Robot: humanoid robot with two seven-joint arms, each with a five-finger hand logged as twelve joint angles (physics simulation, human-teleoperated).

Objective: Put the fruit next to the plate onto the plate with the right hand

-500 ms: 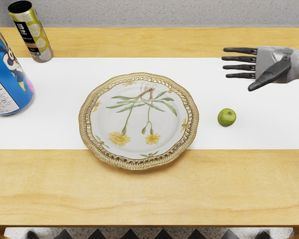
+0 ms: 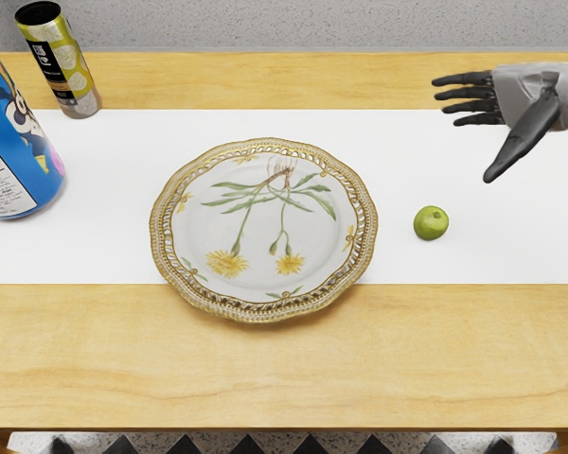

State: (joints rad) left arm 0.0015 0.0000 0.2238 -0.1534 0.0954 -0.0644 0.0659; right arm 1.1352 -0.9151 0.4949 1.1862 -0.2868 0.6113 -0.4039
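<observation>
Fruit (image 2: 431, 222): small, green, sits on the white runner (image 2: 473, 260) right of centre, just beside the plate (image 2: 363, 222) rim but not touching it. Near round, so no long axis to call out; can't tell which way the stem end points.

Plate is mid-frame on the runner, flat, nothing on it. Gap between fruit and plate rim is bare runner, nothing in the way.

Right hand (image 2: 511, 97) is in the upper right, above and to the right of the fruit, well apart from it. Fingers (image 2: 464, 93) are spread and point left, thumb angled down-left, holding nothing.

Other items: can (image 2: 59, 59) in the upper left, blue container (image 2: 14, 142) at the left edge, both well apart from the fruit. Wooden tabletop (image 2: 284, 350) under everything.
</observation>
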